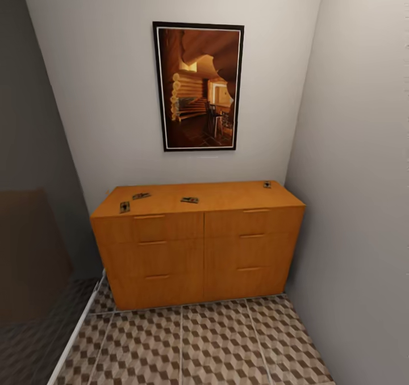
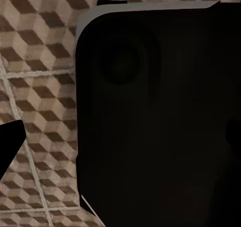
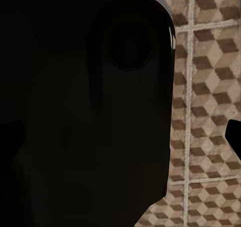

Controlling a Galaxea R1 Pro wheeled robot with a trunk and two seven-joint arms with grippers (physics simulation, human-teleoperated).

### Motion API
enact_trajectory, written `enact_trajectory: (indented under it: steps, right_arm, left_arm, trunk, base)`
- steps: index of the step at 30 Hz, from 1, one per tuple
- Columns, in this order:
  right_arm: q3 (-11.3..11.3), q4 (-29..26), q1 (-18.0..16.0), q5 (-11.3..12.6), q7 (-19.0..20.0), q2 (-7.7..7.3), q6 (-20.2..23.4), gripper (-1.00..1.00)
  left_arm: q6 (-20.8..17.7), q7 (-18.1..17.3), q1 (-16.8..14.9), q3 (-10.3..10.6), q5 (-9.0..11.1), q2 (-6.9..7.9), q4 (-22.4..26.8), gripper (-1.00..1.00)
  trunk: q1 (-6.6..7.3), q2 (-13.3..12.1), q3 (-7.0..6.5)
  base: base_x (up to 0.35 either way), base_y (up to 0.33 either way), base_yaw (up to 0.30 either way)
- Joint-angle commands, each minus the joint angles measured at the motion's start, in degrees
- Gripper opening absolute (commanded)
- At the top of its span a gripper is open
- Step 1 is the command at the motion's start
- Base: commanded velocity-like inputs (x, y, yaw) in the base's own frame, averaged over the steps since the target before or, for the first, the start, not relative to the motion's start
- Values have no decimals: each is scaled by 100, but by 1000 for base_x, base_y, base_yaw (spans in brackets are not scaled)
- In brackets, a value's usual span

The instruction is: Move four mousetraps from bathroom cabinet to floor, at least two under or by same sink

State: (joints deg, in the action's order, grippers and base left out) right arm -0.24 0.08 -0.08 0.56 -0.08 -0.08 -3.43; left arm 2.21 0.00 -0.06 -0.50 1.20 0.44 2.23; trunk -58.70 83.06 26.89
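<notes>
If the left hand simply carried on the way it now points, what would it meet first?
Probably the large dark rounded black body close ahead, apparently part of the robot; past its edge lies the brown-and-beige cube-patterned tile floor. Depth is unclear.

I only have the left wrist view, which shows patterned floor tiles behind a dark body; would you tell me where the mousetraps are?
Observer: In the head view, all four mousetraps lie on the flat top of the cabinet: two near its left end, one mid-top, one at the back right corner.
Operator: Thank you. Are any drawers open?
Observer: No, every drawer front sits flush and shut.
</notes>
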Motion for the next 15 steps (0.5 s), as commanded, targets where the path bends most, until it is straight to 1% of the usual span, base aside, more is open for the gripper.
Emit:
enact_trajectory:
  steps: [1,4,7,10,15]
  right_arm:
    - [-2,1,-1,6,-1,0,-21,100]
    - [-2,1,-1,7,-1,-1,-19,100]
    - [-4,1,-1,8,-1,1,-18,100]
    - [-6,1,-1,11,-1,0,-18,100]
    - [-5,1,-1,13,-1,2,-18,100]
  left_arm:
    - [16,0,-1,-3,12,0,0,100]
    - [16,-2,-1,-3,12,-1,0,100]
    - [16,-1,-2,-3,12,-2,1,100]
    - [16,0,-2,-3,12,-1,0,100]
    - [16,-2,-3,-3,12,0,3,100]
  trunk:
    - [-3,2,4]
    - [-3,2,4]
    - [-3,2,4]
    - [-3,2,4]
    - [-3,2,4]
  base:
    - [306,0,-239]
    - [297,0,-234]
    - [273,0,-159]
    - [225,0,-81]
    - [89,0,-28]
